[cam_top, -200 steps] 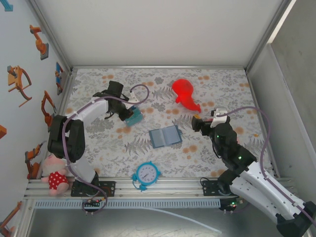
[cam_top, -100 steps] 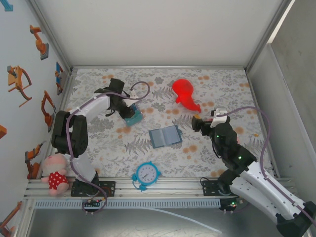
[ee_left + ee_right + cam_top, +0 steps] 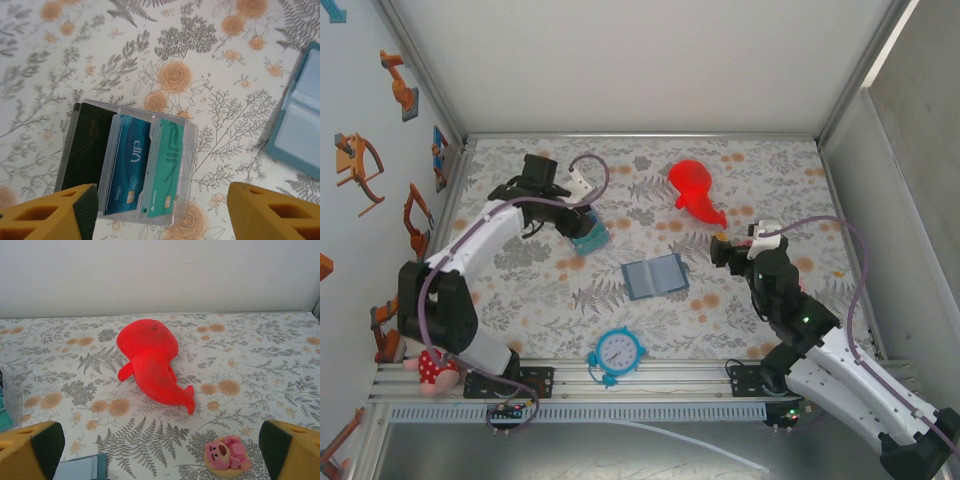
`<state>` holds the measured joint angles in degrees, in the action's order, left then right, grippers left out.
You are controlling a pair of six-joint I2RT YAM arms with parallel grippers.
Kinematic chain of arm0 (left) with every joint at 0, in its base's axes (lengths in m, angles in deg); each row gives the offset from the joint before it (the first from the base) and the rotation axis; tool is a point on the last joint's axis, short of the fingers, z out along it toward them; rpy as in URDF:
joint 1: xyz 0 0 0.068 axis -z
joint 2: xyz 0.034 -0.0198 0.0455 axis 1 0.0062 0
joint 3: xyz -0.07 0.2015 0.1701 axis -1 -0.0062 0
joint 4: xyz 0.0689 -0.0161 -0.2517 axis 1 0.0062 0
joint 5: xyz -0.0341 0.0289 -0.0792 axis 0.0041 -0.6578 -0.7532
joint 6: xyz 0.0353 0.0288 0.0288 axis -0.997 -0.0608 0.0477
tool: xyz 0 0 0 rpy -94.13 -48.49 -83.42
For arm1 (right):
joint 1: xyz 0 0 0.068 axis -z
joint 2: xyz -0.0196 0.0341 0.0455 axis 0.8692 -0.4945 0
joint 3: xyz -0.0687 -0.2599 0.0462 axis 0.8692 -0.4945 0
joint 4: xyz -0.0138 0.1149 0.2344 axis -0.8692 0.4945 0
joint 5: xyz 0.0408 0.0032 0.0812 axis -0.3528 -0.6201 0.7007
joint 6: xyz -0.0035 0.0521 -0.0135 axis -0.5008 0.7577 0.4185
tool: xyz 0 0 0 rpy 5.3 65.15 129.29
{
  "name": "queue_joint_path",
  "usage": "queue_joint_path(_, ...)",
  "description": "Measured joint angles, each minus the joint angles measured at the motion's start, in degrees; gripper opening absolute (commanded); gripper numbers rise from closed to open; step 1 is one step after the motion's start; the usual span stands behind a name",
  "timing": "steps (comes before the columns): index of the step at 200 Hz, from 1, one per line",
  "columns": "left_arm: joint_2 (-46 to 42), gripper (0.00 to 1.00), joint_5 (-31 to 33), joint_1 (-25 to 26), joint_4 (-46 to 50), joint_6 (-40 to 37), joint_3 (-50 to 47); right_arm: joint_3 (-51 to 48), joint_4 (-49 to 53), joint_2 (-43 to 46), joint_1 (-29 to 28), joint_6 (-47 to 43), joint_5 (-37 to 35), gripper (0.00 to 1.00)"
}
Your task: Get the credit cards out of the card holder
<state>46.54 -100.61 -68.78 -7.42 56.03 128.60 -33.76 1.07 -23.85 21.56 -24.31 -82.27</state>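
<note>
Near the middle of the desk (image 3: 770, 170) the card holder (image 3: 655, 276) lies open, its pale blue inside up, touched by nothing. At its 10 o'clock a clear case (image 3: 125, 165) holds black, blue and teal cards; the left pincer (image 3: 160, 217) hovers over it, fingers (image 3: 50, 215) spread wide to either side. At the holder's 2 o'clock the right pincer (image 3: 162, 455) is spread too, empty, facing a red plush toy (image 3: 150, 360) at the holder's 1 o'clock.
</note>
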Motion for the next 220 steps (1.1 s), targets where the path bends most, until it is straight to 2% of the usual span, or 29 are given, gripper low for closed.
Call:
queue_joint_path(25, -7.78, 0.99, 3.45, 0.0, -4.28, 4.5, -5.75, -0.17, -0.04, 0.55, 0.0, -0.02, -1.55, 0.99)
queue_joint_path(32, -9.9, 0.97, 4.92, 0.0, -5.55, 6.12, -7.63, -0.37, -0.02, 0.83, 0.0, -0.02, -2.12, 0.99)
queue_joint_path(104, -29.14, 0.97, 25.18, 0.0, -20.72, 19.26, -29.88, -3.37, 0.98, 3.15, 0.0, -0.02, -9.09, 0.99)
queue_joint_path(163, -35.45, 0.97, 40.57, -0.46, -30.14, 25.09, -41.59, -9.49, -1.27, 3.21, 1.6, -2.12, -14.51, 0.99)
queue_joint_path(188, -35.58, 0.97, 43.8, -1.75, -33.97, 25.9, -44.52, -13.07, -5.64, 3.13, 4.7, -4.59, -14.82, 0.99)
queue_joint_path(220, -34.69, 0.97, 44.41, -4.61, -41.22, 25.99, -48.24, -15.87, -11.87, 0.96, 11.74, -6.12, -12.33, 1.0)
